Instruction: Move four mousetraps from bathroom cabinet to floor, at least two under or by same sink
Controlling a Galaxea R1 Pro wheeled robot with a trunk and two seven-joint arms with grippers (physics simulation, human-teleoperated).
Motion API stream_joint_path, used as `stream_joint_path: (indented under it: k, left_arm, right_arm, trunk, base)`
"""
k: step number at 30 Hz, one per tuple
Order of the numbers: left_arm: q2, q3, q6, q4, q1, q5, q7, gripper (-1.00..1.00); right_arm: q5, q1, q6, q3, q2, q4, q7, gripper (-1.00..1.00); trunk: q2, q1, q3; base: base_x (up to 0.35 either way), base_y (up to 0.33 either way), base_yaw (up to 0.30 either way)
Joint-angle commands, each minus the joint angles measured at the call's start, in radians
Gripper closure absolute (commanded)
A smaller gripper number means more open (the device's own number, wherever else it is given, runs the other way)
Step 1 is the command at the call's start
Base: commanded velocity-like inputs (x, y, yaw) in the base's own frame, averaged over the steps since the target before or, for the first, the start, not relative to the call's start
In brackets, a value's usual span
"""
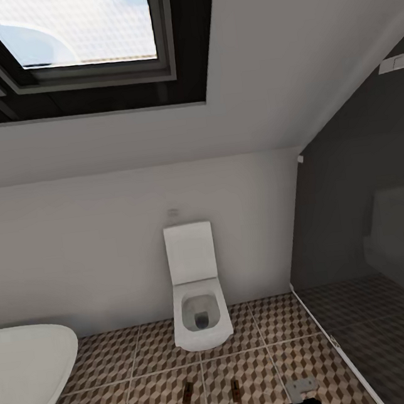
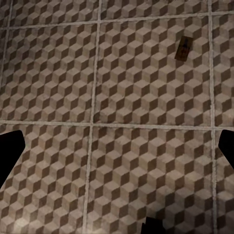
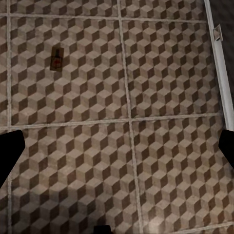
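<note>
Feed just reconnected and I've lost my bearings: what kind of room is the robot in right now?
A bathroom, by the look of it, under a sloped ceiling with a skylight. A white toilet stands against the wall, a white bathtub curves in beside it, and two mousetraps lie on the cube-patterned tile floor.

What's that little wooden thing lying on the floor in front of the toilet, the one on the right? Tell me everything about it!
That is a mousetrap. It is a small flat rectangle that looks like brown wood, with dark wire parts on top and a reddish spot on it. It lies flat on the cube-patterned floor tiles, out in front of the white toilet, its long side pointing toward it. A second mousetrap lies apart from it, one tile over. Nothing touches it but the floor.
</note>
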Motion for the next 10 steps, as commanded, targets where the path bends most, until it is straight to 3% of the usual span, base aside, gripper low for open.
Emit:
stream_joint_path:
  k: [1, 10]
  left_arm:
    - [-0.001, -0.008, -0.004, 0.003, -0.001, 0.008, 0.000, -1.00]
    - [-0.001, -0.008, -0.003, 0.003, -0.001, 0.008, 0.000, -1.00]
  right_arm:
    - [-0.011, 0.000, -0.003, 0.008, 0.000, 0.001, -0.002, -1.00]
    - [-0.011, -0.001, -0.004, 0.008, 0.000, 0.001, -0.002, -1.00]
  trunk:
    - [-0.001, 0.000, 0.000]
    - [-0.001, 0.000, 0.000]
  base:
    - [0.000, 0.000, 0.000]
    - [0.000, 0.000, 0.000]
